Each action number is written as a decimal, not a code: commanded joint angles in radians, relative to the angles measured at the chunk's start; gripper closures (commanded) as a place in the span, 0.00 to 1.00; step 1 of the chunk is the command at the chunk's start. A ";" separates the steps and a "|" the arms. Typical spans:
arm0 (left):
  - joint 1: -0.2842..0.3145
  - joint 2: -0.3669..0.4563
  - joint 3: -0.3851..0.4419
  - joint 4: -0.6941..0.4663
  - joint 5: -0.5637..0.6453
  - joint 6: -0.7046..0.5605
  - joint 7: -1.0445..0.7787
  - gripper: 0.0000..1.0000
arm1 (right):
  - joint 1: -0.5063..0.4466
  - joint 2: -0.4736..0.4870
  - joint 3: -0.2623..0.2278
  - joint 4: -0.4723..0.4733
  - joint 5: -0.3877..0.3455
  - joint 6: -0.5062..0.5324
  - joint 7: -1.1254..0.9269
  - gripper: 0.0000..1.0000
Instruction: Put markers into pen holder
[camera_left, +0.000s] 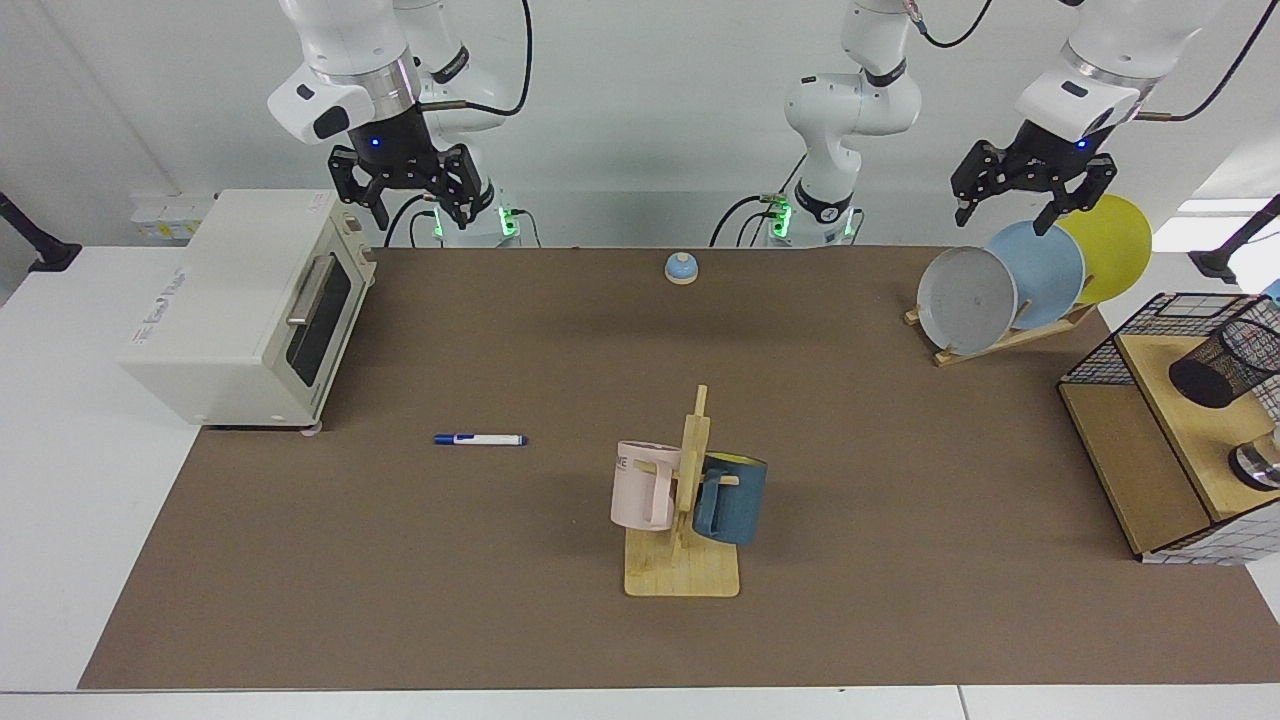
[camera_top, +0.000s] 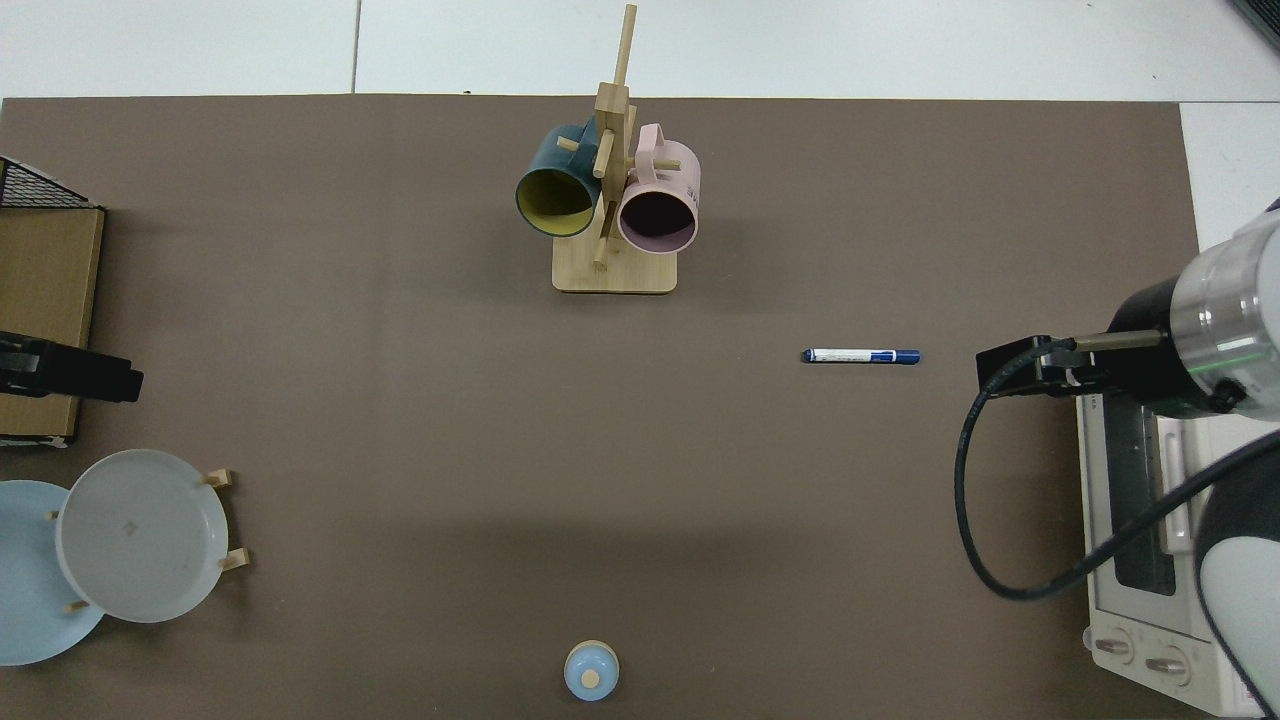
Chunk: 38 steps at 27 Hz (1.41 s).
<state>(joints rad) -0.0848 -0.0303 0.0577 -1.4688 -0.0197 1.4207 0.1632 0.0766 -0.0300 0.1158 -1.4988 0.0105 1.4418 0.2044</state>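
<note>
Lying flat on the brown mat, the marker (camera_left: 480, 439) was untouched, well apart from the pen holder (camera_left: 1228, 366), while the right gripper (camera_left: 408, 190) and left gripper (camera_left: 1030, 190) hung open and empty, so reaching down for it seemed next

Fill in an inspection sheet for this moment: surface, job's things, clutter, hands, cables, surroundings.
Surface: brown mat on a white table.
Job's things: marker lies flat on the mat, untouched; pen holder upright on the wire shelf.
Clutter: mug tree with pink and blue mugs; plate rack with three plates; toaster oven; small blue knob.
Hands: right hand open, above the oven; left hand open, above the plates; neither holds anything.
Cables: black cable loops over the oven.
Surroundings: plain white wall.
</note>
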 joint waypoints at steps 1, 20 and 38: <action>0.000 -0.008 -0.001 0.002 0.012 -0.008 -0.005 0.00 | -0.004 -0.013 -0.001 -0.005 0.014 -0.021 -0.037 0.00; 0.000 -0.008 -0.001 0.002 0.012 -0.008 -0.005 0.00 | -0.012 -0.034 -0.002 -0.060 0.025 0.051 0.042 0.00; 0.000 -0.008 -0.001 0.002 0.012 -0.009 -0.005 0.00 | -0.040 0.005 -0.002 -0.164 0.062 0.285 0.910 0.01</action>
<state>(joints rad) -0.0848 -0.0303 0.0577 -1.4688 -0.0197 1.4206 0.1632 0.0682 -0.0249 0.1070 -1.6035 0.0427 1.6449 0.8900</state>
